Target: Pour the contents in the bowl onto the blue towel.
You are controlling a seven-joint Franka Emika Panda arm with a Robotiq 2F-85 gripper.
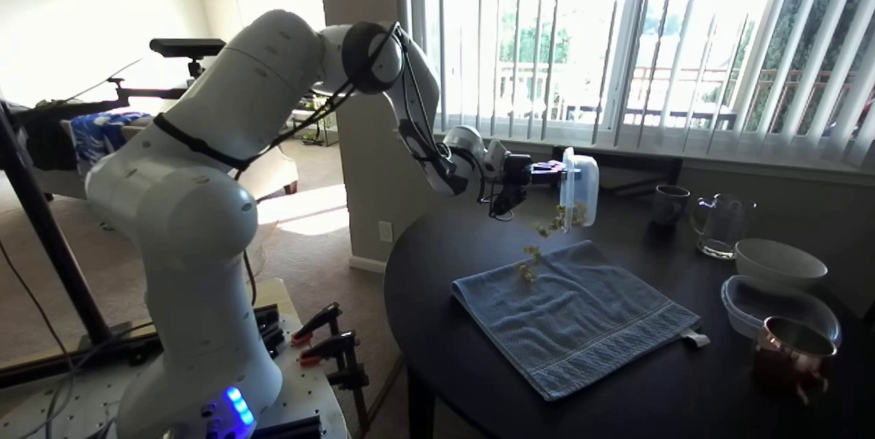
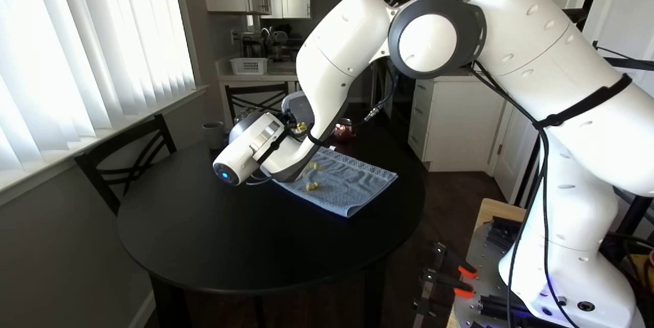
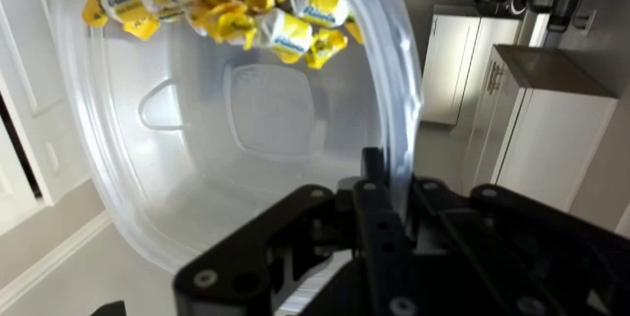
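Yellow-wrapped candies [image 3: 229, 18] look mid-pour, some above the square grey-blue cloth towel [image 1: 581, 316], others inside the rounded translucent plastic bowl [image 3: 270, 109], which black fingers [image 3: 373, 207] pinch by the rim and should probably tilt further.

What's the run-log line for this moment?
gripper: closed on bowl at one edge | bowl: tipped on its side | candies: some inside, some spilling onto blue towel | pour: underway
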